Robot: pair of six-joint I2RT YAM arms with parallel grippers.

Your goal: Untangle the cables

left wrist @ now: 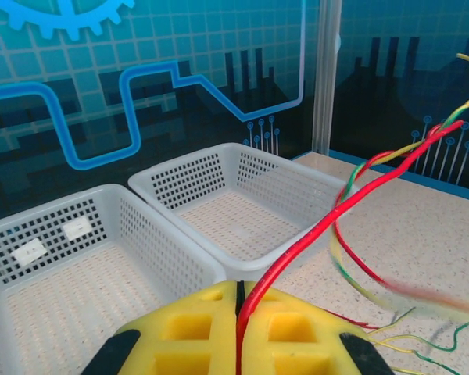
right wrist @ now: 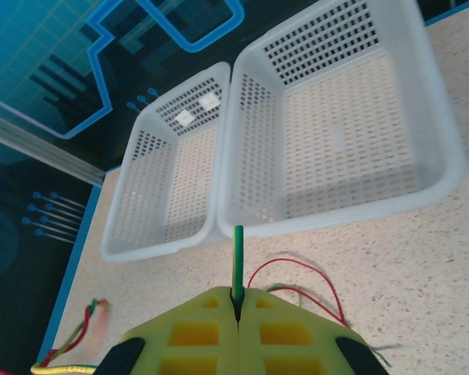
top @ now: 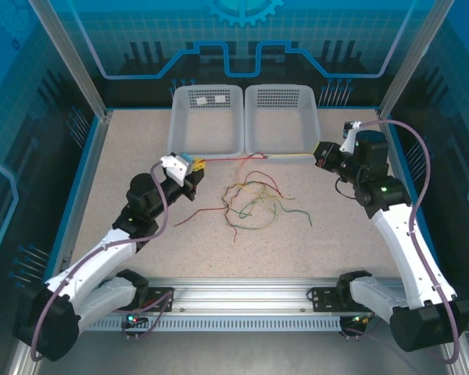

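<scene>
The cables (top: 254,199) lie in a loose, curly tangle of red, green and yellowish strands near the middle of the tabletop (top: 125,156), just in front of two white perforated baskets that stand side by side, touching, at the far edge. The left basket (top: 207,125) has two small white labels on its far wall; the right basket (top: 281,121) sits beside it. The left gripper (top: 194,168) hovers near the front edge of the left basket, at the left side of the tangle. In the left wrist view its yellow pads (left wrist: 297,328) are pressed together on a red cable (left wrist: 297,242), which rises from between them and runs up and to the right, with yellow and green strands running alongside it. The right gripper (top: 320,154) is at the front right corner of the right basket, and a thin pale strand stretches from it along the basket's front towards the tangle. In the right wrist view its pads (right wrist: 195,332) are clamped on a green cable (right wrist: 238,258), whose short end sticks straight up from the seam between them; a red loop lies on the tabletop just beyond.
</scene>
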